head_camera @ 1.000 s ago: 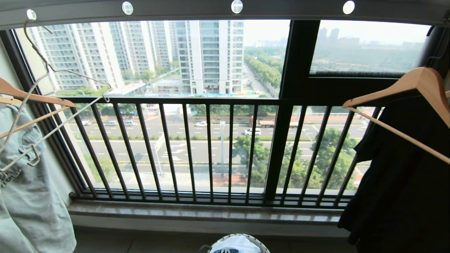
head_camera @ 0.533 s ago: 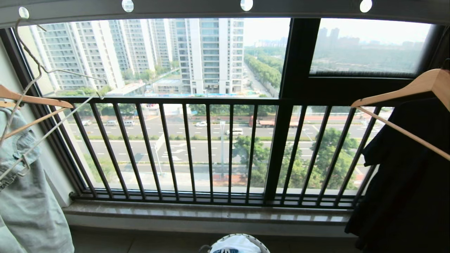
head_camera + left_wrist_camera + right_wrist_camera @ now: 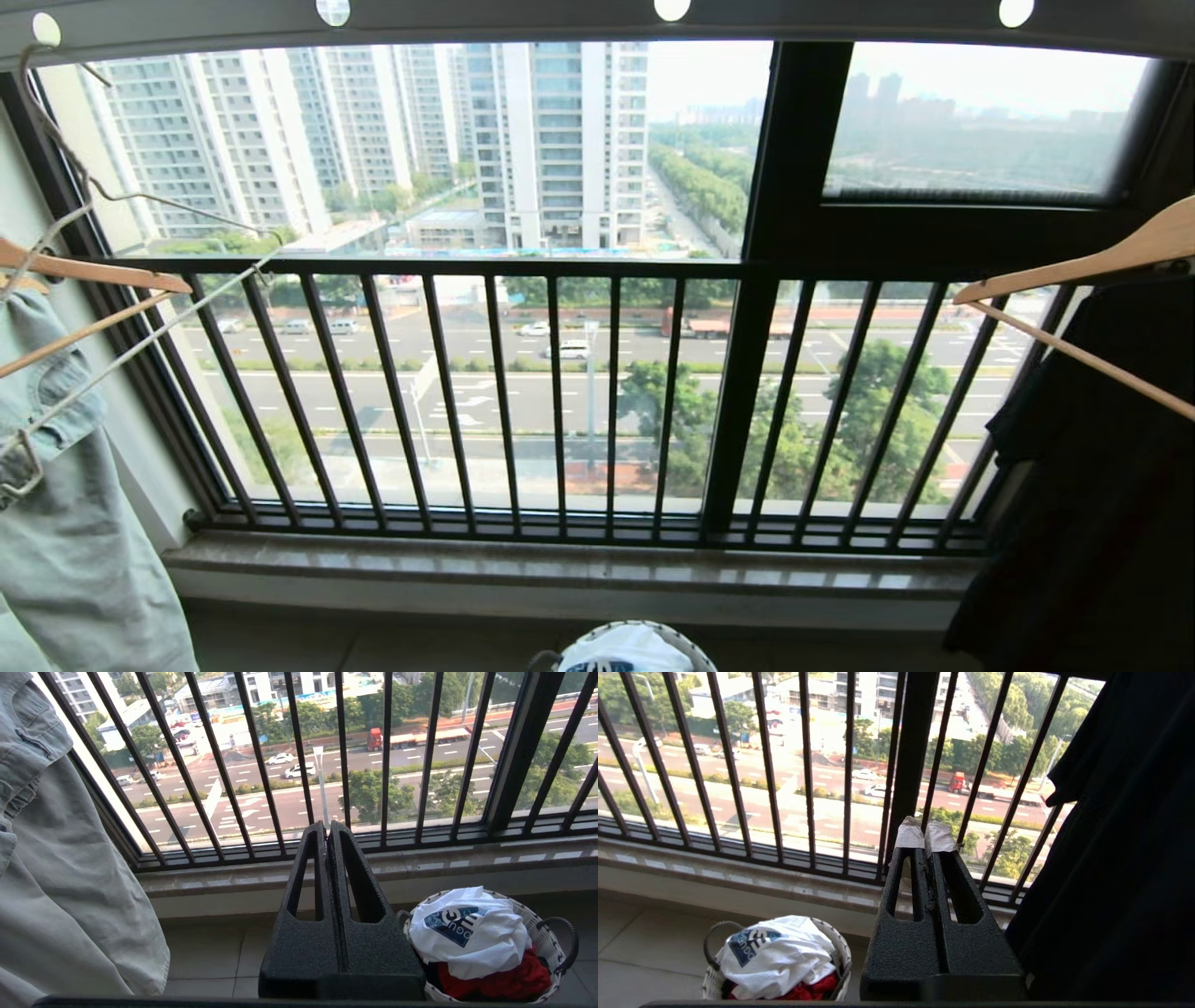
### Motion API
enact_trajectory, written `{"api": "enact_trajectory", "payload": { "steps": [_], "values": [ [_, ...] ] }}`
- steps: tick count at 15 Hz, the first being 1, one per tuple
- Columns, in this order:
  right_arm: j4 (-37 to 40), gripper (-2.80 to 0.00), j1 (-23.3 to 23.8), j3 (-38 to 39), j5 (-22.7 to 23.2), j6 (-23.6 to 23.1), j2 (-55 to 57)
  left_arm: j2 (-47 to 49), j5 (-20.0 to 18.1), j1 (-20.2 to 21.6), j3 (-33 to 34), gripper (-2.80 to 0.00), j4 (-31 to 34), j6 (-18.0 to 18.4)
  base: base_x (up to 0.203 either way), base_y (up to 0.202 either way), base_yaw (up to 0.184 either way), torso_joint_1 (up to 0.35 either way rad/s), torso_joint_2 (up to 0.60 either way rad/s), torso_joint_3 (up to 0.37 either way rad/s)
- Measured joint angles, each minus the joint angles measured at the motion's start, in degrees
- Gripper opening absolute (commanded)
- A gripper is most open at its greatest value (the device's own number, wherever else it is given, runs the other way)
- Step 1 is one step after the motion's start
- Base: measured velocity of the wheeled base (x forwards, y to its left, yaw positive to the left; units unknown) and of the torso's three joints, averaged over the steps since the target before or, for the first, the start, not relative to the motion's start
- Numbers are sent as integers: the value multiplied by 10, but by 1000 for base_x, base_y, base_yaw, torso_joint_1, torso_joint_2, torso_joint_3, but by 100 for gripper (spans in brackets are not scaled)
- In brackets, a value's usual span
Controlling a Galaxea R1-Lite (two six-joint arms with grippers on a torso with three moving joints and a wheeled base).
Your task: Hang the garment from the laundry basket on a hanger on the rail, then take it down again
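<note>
The garment point(image 3: 625, 651), a white T-shirt with a blue logo, lies crumpled on top in the laundry basket point(image 3: 698, 656) on the floor below the window. It also shows in both wrist views, as the garment point(image 3: 467, 933) point(image 3: 775, 952) in the basket point(image 3: 537, 933) point(image 3: 840, 947). The thin wire hanger point(image 3: 140, 354) hangs empty from the rail point(image 3: 513, 17) at the far left. My left gripper point(image 3: 327, 828) is shut and empty, left of the basket. My right gripper point(image 3: 926, 835), with white-taped tips, is shut and empty, right of it. Neither arm shows in the head view.
A pale denim garment point(image 3: 65, 523) hangs on a wooden hanger at the left, a dark garment point(image 3: 1092, 485) on another at the right. The black railing point(image 3: 560, 392) and the stone sill point(image 3: 560, 560) stand ahead. A red garment point(image 3: 495, 984) lies under the T-shirt.
In the head view the rail's holes and the hangers on both sides have spread outward. The railing and the basket have kept their place.
</note>
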State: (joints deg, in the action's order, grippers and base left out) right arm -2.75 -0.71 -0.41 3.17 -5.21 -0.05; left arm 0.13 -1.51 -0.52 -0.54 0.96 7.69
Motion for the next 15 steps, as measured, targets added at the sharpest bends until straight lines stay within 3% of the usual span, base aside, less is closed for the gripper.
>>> {"api": "enact_trajectory", "payload": {
  "steps": [2, 6, 15],
  "values": [
    [36, -280, 0, 1, -9, -1, -1, 0, 1, 0, 3, -280, 0, -22, 0, 0, 0, 0, 0, 0],
    [35, -280, 0, 3, -10, 4, -1, 0, 2, 0, 4, -280, 0, -57, 0, 0, 0, 0, 0, 0],
    [35, -280, 0, 3, -10, 15, -1, 0, 5, 0, 5, -280, 0, -61, 0, 0, 0, 0, 0, 0]
  ]
}}
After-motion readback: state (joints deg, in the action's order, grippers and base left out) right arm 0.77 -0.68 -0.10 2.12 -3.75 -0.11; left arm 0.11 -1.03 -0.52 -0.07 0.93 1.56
